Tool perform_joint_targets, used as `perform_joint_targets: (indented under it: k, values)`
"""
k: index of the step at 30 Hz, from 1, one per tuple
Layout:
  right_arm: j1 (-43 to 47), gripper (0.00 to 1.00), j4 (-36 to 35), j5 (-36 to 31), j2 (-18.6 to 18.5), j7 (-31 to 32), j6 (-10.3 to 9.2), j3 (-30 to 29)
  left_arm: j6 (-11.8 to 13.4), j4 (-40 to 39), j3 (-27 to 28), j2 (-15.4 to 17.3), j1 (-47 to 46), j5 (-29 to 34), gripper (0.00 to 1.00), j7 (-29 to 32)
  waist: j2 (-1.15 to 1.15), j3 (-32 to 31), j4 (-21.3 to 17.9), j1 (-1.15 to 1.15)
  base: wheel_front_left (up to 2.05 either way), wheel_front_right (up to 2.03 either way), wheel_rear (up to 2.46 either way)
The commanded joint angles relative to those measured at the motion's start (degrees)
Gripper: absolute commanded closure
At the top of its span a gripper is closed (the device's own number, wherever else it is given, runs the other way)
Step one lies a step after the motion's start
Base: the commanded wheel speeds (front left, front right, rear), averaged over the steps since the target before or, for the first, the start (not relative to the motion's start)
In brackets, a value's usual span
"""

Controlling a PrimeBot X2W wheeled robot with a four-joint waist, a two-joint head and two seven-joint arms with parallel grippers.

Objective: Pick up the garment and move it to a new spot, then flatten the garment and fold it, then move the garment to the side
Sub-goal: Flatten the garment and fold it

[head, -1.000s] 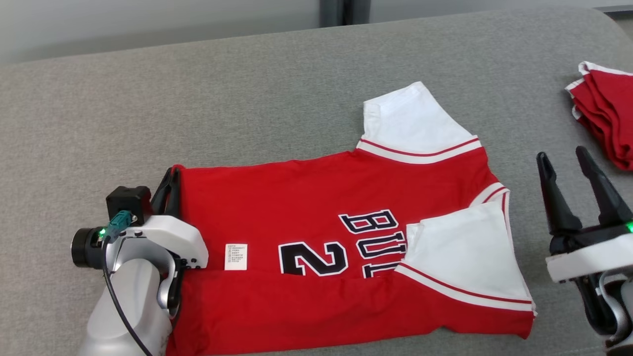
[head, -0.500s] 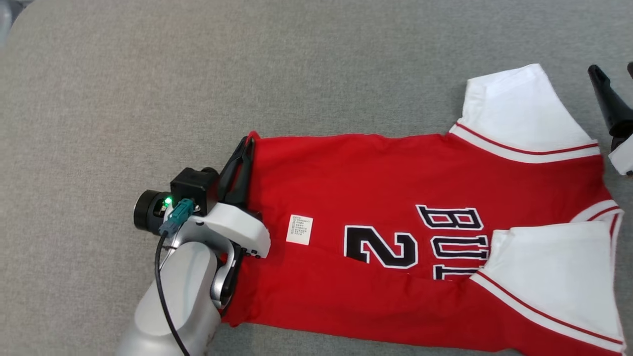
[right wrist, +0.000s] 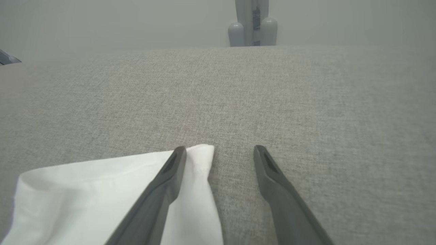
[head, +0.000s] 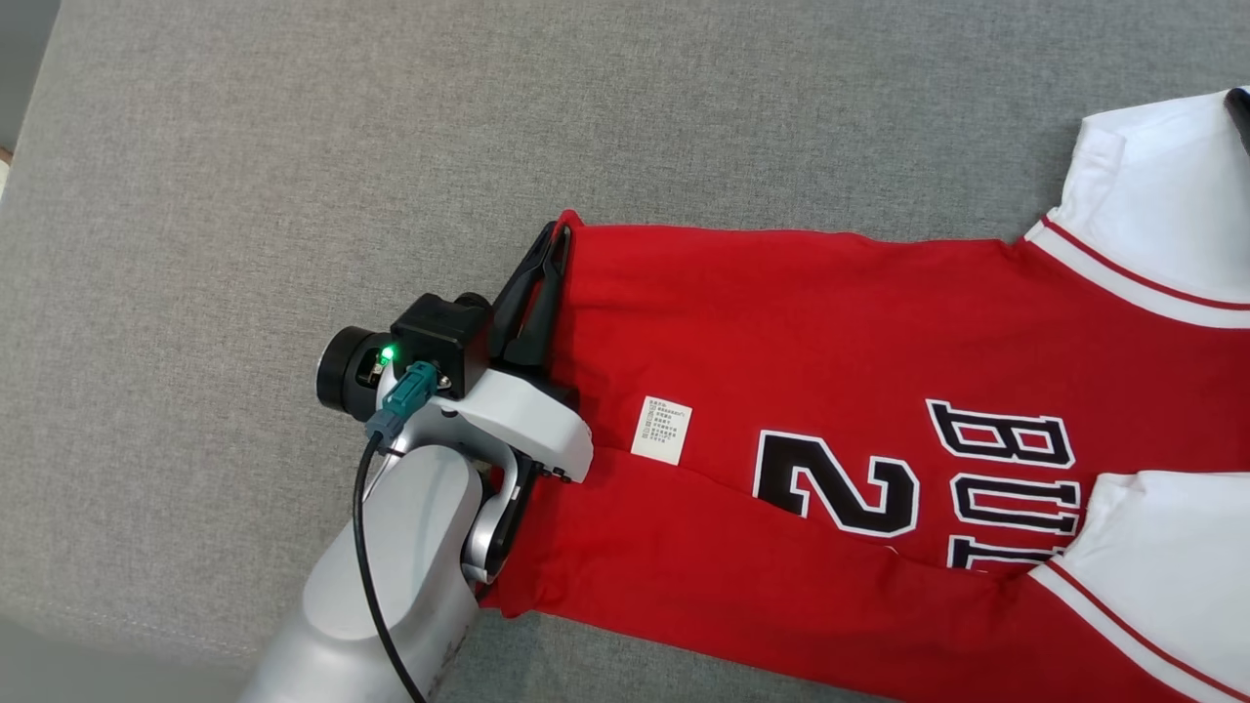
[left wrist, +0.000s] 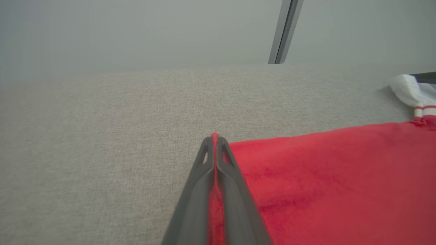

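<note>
The garment (head: pixel 781 322) lies on the grey fabric surface (head: pixel 244 195). Its red hem end is well in from the surface's left edge and its white sleeves point toward the right. Its near side is folded over the front, covering part of the "2" (head: pixel 835 483) and of the navy lettering (head: pixel 1006 469). A small white tag (head: pixel 662 430) faces up. The left gripper (head: pixel 557 234) is clamped tight on the hem's far corner, with red cloth pinched between its fingers. The right gripper (right wrist: pixel 219 148) holds nothing, its fingers spread wide and low over the surface. One finger is above the far sleeve (right wrist: pixel 102 190), the other over bare fabric.
</note>
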Motion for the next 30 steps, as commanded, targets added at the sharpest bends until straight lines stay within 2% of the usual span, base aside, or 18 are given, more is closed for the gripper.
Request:
perform_joint_targets:
  k: [1, 5, 6, 7, 8, 18, 30]
  values:
    - [-0.8, 0.00, 0.4, 0.7, -0.5, 0.3, 0.00, 0.7, 0.5, -0.2, -0.2, 0.2, -0.9, -0.4, 1.00, -0.2, 0.00, 0.4, 0.4, 0.00, 0.00, 0.00, 0.00]
    - [-2.2, 0.00, 1.8, 2.1, -0.9, 0.7, 0.00, 4.2, 1.1, -0.6, -1.0, 0.2, -1.5, -0.9, 1.00, -0.2, 0.00, 0.9, 0.8, 0.00, 0.00, 0.00, 0.00]
    - [-2.4, 0.16, 1.9, 2.5, -0.8, 0.8, 0.00, 5.0, 1.2, -0.6, -1.2, 0.2, -1.5, -1.0, 1.00, -0.2, 0.00, 0.9, 0.8, 0.00, 0.00, 0.00, 0.00]
    - [-2.6, 0.67, 2.0, 3.0, -0.7, 0.8, 0.00, 5.6, 1.3, -0.6, -1.4, 0.2, -1.6, -1.0, 1.00, -0.2, 0.00, 1.0, 0.8, 0.00, 0.00, 0.00, 0.00]
    - [-2.9, 1.00, 1.9, 3.5, -0.8, 0.7, 0.00, 6.5, 1.5, -0.5, -1.4, 0.2, -1.6, -1.1, 1.00, -0.2, 0.00, 1.0, 0.8, 0.00, 0.00, 0.00, 0.00]
    - [-5.3, 1.00, 0.4, 7.3, -1.0, -4.4, 0.00, 12.2, 2.2, 1.3, 0.7, 0.3, -1.4, -0.1, 1.00, -0.2, 0.00, -0.3, -1.1, 0.00, 0.00, 0.00, 0.00]
    - [-5.5, 1.00, -2.8, 11.5, -1.1, -14.3, 0.00, 18.7, 0.6, 6.0, 4.9, 1.0, -1.0, 1.7, 1.00, -0.2, 0.00, -4.8, -5.8, 0.00, 0.00, 0.00, 0.00]
